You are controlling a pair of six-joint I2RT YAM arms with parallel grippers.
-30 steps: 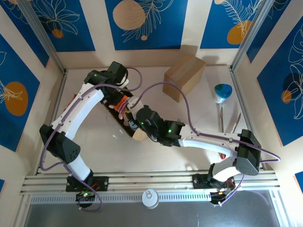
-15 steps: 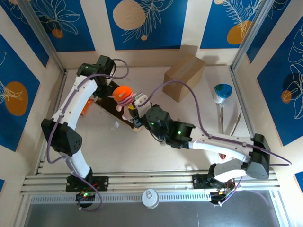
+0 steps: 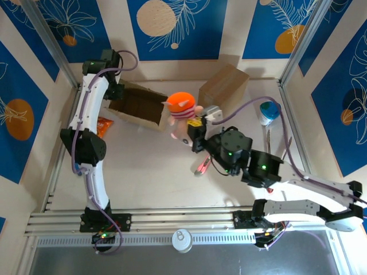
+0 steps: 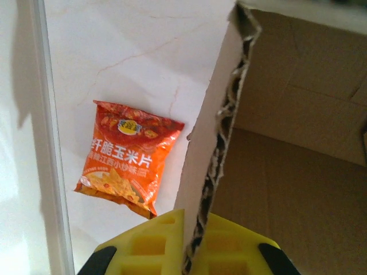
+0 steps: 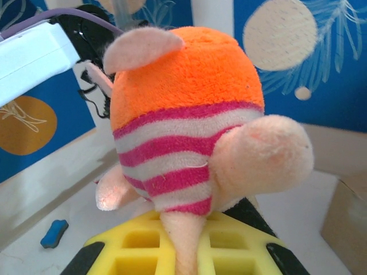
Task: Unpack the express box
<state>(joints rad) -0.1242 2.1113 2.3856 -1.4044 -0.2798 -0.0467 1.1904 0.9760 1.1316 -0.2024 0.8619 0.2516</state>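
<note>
**Change since earlier frames:** the right gripper (image 5: pixel 183 249) has drawn the plush toy (image 5: pixel 184 114) out of the open box (image 3: pixel 136 105) and carried it up and off to the box's right. The left gripper (image 4: pixel 192 243) has hauled that box back toward the far-left corner.

**Right gripper:** nearly closed. Its yellow pads pinch one thin limb at the toy's base, and the round striped body stands above them.

**Left gripper:** fully clamped on the torn edge of one cardboard wall, with the box interior to its right.

**Nearby:**
- The snack bag (image 4: pixel 129 158) lies flat on the table, below and left of the left gripper, apart from the box.
- A small red box cutter lies on the table under the right arm.
- A closed box (image 3: pixel 223 89) stands just beyond the toy.

**Hazards (judged):**
- The toy's bulk sits high on a thin pinch, so a quick swing could tip it over or pull it free.
- The toy could brush the closed box when it is set down.
- The box hangs from a single ragged wall, which may tear or pivot.
</note>
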